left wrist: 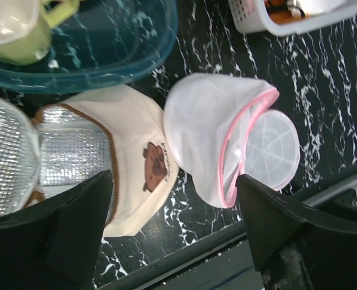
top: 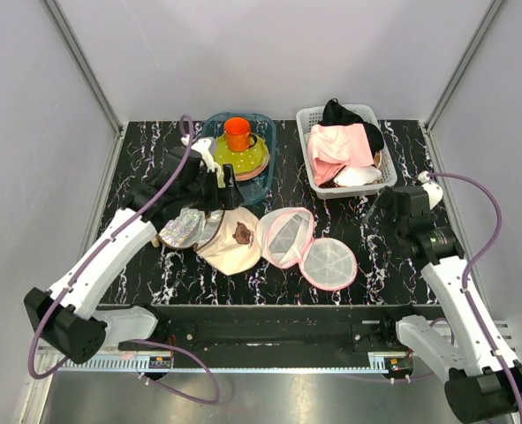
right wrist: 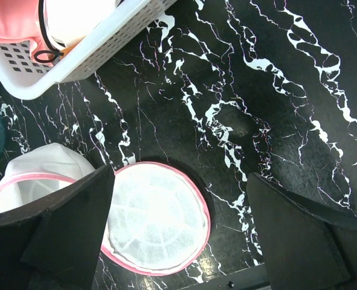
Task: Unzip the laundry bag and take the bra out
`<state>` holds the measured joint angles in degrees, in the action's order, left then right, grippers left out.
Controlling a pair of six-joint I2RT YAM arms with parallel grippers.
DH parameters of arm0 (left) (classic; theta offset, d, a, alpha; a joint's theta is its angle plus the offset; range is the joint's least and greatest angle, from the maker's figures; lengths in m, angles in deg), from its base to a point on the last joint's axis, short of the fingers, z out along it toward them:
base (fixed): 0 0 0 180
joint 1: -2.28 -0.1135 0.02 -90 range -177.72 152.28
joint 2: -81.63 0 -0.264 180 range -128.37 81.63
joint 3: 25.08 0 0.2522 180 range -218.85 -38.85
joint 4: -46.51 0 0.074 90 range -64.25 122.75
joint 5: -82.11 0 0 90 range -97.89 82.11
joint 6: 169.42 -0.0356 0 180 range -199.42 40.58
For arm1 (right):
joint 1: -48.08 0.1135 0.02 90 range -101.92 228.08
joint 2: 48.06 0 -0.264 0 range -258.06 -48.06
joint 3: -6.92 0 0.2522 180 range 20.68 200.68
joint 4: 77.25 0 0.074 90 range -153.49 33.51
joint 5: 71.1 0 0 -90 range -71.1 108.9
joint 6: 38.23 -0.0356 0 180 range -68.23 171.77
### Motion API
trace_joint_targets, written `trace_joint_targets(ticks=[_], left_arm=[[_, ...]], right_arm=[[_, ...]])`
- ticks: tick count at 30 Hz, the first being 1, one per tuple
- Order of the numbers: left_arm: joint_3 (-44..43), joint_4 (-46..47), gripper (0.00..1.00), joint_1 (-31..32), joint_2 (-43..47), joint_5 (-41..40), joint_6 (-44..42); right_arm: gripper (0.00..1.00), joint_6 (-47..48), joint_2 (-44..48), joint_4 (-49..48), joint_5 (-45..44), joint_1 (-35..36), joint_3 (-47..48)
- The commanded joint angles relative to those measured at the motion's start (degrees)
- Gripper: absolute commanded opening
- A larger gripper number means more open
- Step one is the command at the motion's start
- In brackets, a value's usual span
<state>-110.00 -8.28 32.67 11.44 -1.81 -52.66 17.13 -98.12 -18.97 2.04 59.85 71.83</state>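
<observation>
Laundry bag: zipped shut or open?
Open. The laundry bag lies with its two pink-rimmed halves splayed apart, one flat with its ribs showing, the other tipped up. Only white mesh shows inside.

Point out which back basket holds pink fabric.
The white slotted basket, back right; the teal tub left of it holds an orange cup instead.

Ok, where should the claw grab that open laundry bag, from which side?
Probably the laundry bag by the pink rim of its tilted-up half, from above: that thin edge stands clear, while the spoked half lies flat on the table.
</observation>
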Motion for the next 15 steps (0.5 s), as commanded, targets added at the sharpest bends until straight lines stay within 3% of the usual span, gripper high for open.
trace_joint_targets(ticks=[1, 6, 15], left_arm=[[-1.2, -0.2, 0.85, -1.7, 2.7, -5.3, -1.0], [7.0, 6.5, 0.82, -3.1, 7.6, -4.2, 2.1], [8.8, 6.4, 0.82, -3.7, 8.8, -3.6, 2.1]], right_arm=[[1.0, -2.1, 1.2, 1.2, -0.6, 0.0, -0.4], [1.0, -3.1, 0.8, 1.0, -0.2, 0.0, -0.4], [1.0, -4.5, 0.3, -0.1, 1.8, -0.1, -2.4]])
